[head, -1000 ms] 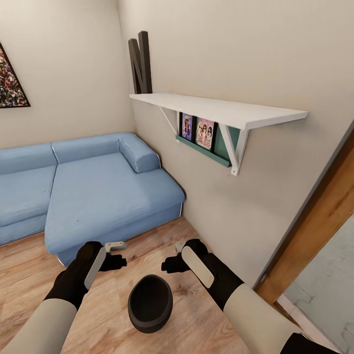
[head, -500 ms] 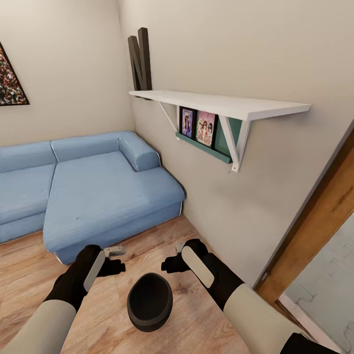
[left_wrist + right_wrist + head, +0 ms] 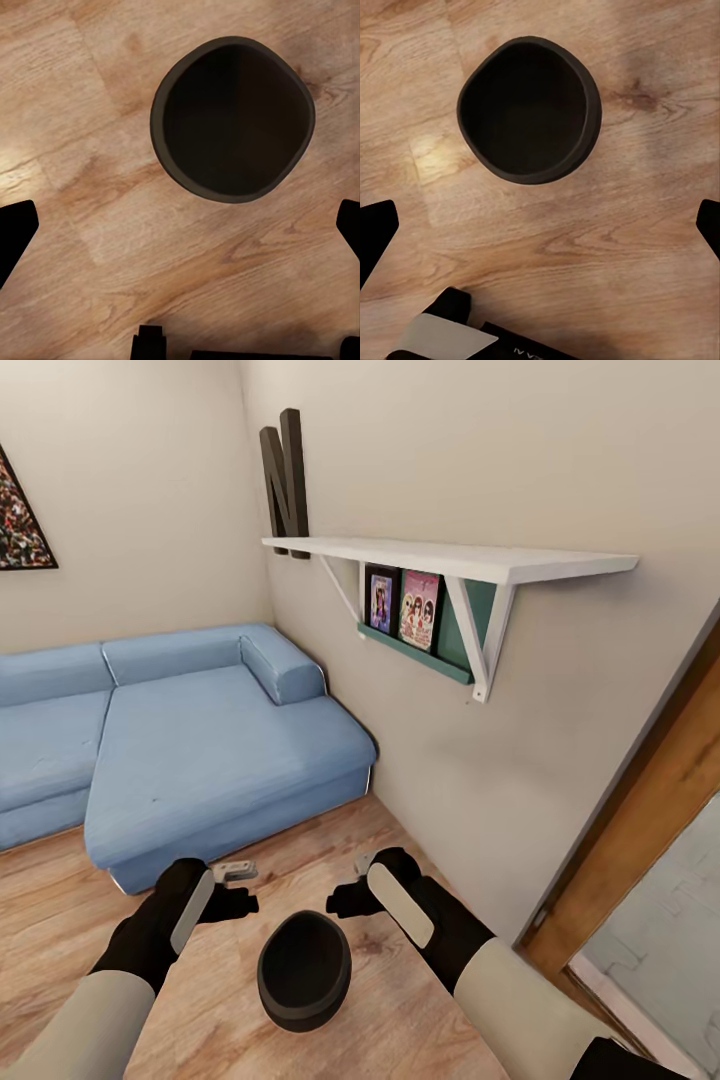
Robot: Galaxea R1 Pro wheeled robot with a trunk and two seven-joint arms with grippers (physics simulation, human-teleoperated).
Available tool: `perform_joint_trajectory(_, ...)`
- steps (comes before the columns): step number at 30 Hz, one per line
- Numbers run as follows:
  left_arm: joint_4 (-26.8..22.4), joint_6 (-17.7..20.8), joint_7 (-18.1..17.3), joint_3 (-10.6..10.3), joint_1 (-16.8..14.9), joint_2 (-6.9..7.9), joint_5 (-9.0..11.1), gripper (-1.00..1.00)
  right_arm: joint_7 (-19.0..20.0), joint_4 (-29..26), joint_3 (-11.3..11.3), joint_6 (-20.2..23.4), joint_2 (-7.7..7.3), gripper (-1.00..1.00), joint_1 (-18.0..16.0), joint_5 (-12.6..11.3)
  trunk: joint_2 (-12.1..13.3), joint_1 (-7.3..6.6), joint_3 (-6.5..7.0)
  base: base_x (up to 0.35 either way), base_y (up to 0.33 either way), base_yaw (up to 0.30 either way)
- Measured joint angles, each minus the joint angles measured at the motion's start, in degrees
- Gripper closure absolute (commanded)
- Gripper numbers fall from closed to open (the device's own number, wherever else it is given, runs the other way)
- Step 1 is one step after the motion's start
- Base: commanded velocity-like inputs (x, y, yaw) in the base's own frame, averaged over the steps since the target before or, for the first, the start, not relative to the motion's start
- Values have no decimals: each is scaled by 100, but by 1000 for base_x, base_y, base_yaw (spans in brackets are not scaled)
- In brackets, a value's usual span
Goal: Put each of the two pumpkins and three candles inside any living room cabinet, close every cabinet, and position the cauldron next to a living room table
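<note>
The jaws of both grippers are spread wide, with nothing held between them: in each wrist view the two dark fingertips are seen at opposite edges of the picture, and only bare plank floor lies in the gap. The left gripper (image 3: 238,880) and the right gripper (image 3: 352,880) are held side by side above the light wood plank floor (image 3: 60,920), apart from each other. The small round matt black cauldron with a wide mouth (image 3: 304,970) is stood upright on the floor, below and between the two pairs of jaws, touched by neither. In the left wrist view the cauldron (image 3: 232,120) is seen from above, ahead of the open jaws and off to one side of their middle line; in the right wrist view the cauldron (image 3: 529,109) is likewise ahead of the jaws, its dark inside in view and nothing to be made out in it. Beyond the jaws a blue fabric corner sofa (image 3: 200,760) is set against the pale walls. A white wall shelf on brackets (image 3: 450,560) is fixed above, with picture cards (image 3: 402,606) stood on a green ledge beneath it
</note>
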Motion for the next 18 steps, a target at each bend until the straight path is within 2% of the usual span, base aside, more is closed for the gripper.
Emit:
perform_joint_trajectory(7,6,0,-13,-13,1,-19,-1,-100,6,6,37,-2,0,-100,-1,0,-281,154,-126,0,0,0)
perform_joint_trajectory(12,22,-299,-20,-20,1,-26,-8,-100,18,10,41,-13,0,-100,0,3,-481,264,-215,0,0,0)
perform_joint_trajectory(18,-27,-405,-35,-27,2,-27,-5,-100,23,16,41,-29,0,-100,0,3,-722,395,-323,0,0,0)
